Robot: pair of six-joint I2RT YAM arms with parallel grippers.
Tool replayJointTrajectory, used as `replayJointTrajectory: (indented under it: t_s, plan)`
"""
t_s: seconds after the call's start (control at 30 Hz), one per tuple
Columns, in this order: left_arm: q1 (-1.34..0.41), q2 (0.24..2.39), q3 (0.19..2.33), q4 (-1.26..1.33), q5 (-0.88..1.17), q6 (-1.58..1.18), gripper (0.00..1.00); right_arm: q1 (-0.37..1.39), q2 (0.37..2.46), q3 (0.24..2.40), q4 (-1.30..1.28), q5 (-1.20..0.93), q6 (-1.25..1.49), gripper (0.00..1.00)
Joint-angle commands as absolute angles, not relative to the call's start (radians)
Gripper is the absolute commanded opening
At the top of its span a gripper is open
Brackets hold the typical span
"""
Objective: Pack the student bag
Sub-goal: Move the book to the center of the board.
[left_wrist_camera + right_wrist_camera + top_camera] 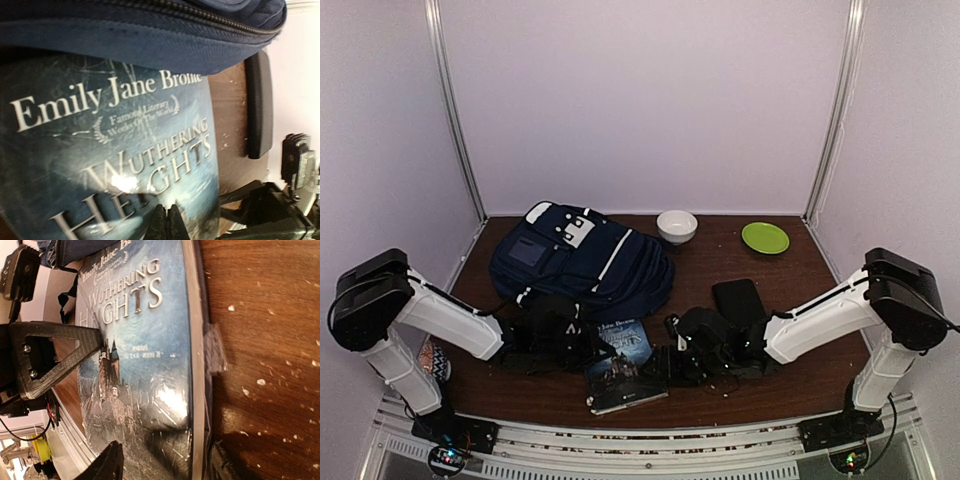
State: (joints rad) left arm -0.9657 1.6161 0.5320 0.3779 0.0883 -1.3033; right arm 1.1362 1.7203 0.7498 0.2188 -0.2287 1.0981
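The student bag (582, 258) lies flat at the back left of the table, and its navy edge with a zipper (150, 35) fills the top of the left wrist view. A blue "Wuthering Heights" book (625, 365) lies in front of the bag, its top edge against it. My left gripper (588, 345) is shut, with its tips (167, 222) together over the cover (125, 150) at the book's left side. Nothing shows between them. My right gripper (665, 365) is open, and its fingers (107, 462) stand either side of the book's right edge.
A flat black case (738, 298) lies right of the book, behind the right arm. A white bowl (677, 225) and a green plate (765, 237) stand at the back. A small patterned item (433, 358) lies near the left arm's base.
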Motion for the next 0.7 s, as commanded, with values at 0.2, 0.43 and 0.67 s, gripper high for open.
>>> replayJointTrajectory:
  t_s: [0.2, 0.43, 0.67]
  plan:
    - [-0.969, 1.744, 0.422, 0.373, 0.14, -1.353, 0.0, 1.141, 1.765, 0.768, 0.372, -0.362, 1.144, 0.17]
    - [-0.971, 1.626, 0.509, 0.16, 0.095, -1.266, 0.0, 1.136, 1.736, 0.769, 0.369, -0.342, 1.139, 0.0]
    - [-0.973, 1.377, 0.601, -0.127, -0.009, -1.147, 0.37, 1.126, 1.666, 0.732, 0.363, -0.305, 1.129, 0.0]
